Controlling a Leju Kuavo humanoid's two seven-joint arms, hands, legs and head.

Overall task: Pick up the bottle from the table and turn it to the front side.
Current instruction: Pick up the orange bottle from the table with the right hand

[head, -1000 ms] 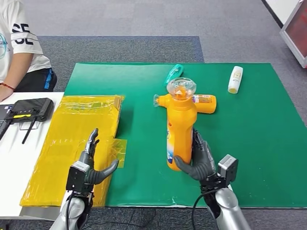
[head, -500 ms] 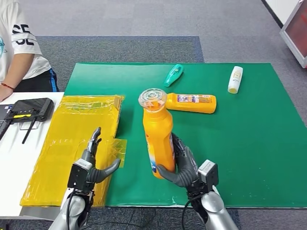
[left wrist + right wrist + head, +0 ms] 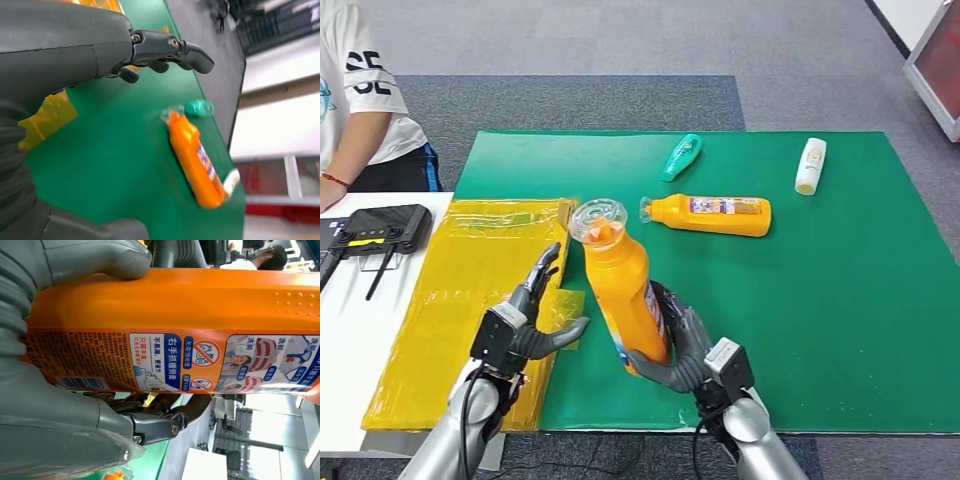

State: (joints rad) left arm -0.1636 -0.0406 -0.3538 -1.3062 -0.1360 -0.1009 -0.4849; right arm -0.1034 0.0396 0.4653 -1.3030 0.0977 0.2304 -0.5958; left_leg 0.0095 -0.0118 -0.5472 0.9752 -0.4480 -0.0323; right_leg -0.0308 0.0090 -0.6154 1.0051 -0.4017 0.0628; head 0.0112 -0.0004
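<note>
Bottle (image 3: 622, 290): orange, clear cap, lifted off the green surface (image 3: 848, 300) at near centre, tilted left. Right hand (image 3: 682, 345) fingers clamped around its lower body. Label carries Chinese text, a barcode and red prohibition symbols. Left hand (image 3: 527, 320): fingers apart, holding nothing, just left of it. Second orange bottle (image 3: 712, 214), teal bottle (image 3: 682, 156) and white bottle (image 3: 810, 166) lie farther back.

An orange bottle (image 3: 623, 292) with a blue-and-white label, a green mat (image 3: 848, 290), and yellow plastic sheeting (image 3: 456, 290).
</note>
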